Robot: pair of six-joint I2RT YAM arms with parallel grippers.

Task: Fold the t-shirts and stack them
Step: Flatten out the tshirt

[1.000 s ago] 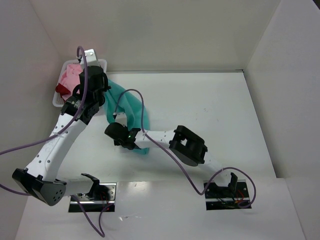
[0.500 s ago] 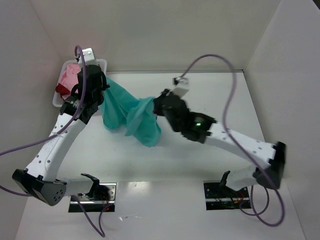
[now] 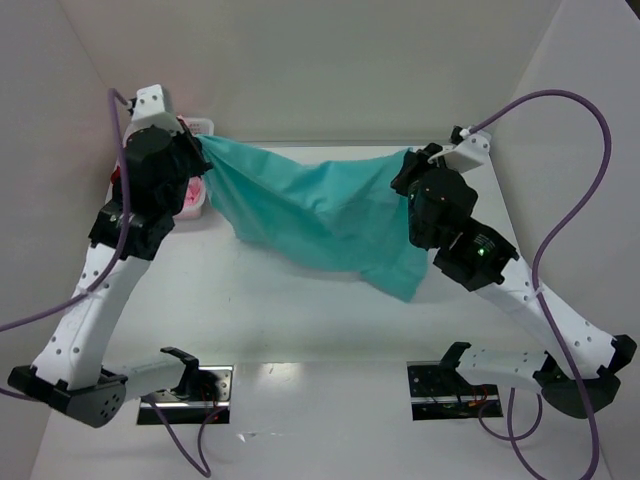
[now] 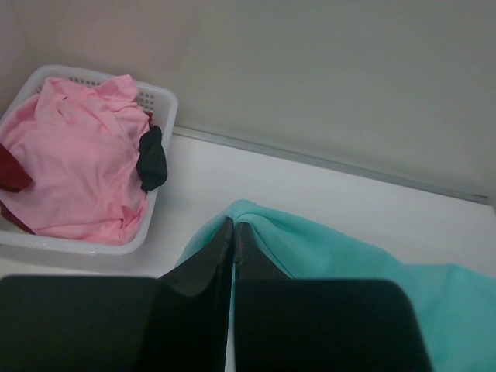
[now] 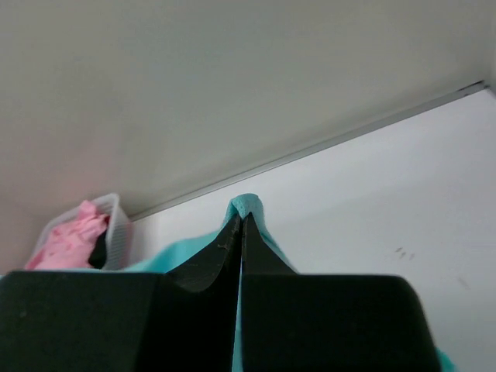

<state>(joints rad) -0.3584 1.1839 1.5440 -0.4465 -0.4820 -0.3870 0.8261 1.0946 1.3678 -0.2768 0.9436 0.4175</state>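
Okay, both shut tight: left gripper (image 4: 233, 226) and right gripper (image 5: 241, 220) each pinch an edge of the teal t-shirt (image 3: 320, 215), spread between them over the far table (image 3: 300, 315); pink t-shirt (image 4: 70, 155) lies in the far-left basket (image 4: 164, 101).

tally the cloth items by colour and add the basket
teal t-shirt: 1
pink t-shirt: 1
dark red t-shirt, only an edge showing: 1
small black piece, kind unclear: 1
white lattice basket: 1
total: 5
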